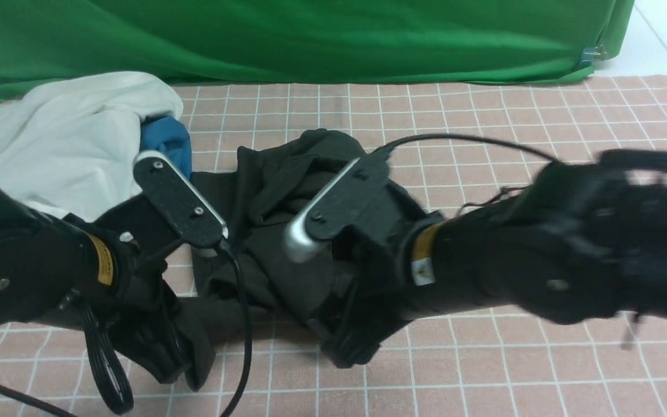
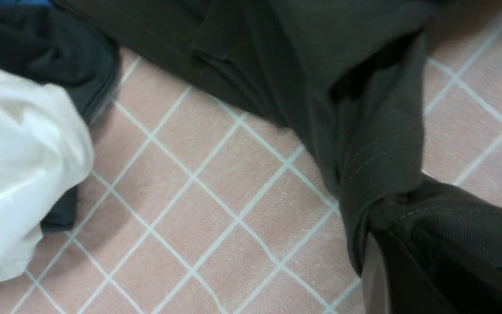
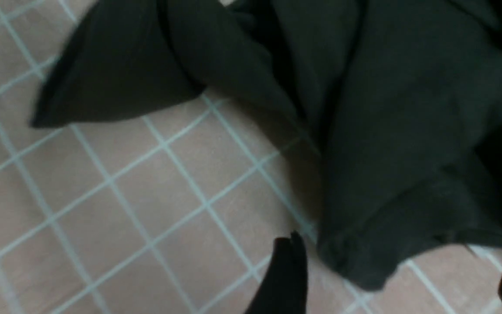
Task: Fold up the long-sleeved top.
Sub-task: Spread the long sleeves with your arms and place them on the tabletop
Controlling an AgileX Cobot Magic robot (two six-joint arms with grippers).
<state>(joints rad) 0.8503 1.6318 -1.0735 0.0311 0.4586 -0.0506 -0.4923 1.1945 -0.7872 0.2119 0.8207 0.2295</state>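
The long-sleeved top (image 1: 287, 191) lies crumpled in a heap at the middle of the pink checked table cover (image 1: 542, 370), between the two arms; one part trails toward the near edge on the robot's left. The left gripper (image 1: 160, 353) holds that trailing part raised over the table with its jaws together, clamped on the top; in the left wrist view a hem with two rows of stitching is drawn taut and bunches where it enters the grip.

The right gripper (image 1: 348, 344) is still above the near side of the heap, its jaws apart; in the right wrist view one dark fingertip (image 3: 286, 270) stands just beside a rounded fold of the top, a sliver of table cover showing between them, and the fold lies below the jaws, unsqueezed.

A white garment (image 1: 61, 133) is piled at the far left, with a blue cloth (image 1: 168, 142) tucked against it and a charcoal cloth (image 2: 50, 48) beside it, near the top's left edge; a green backdrop (image 1: 310, 35) hangs behind the table.
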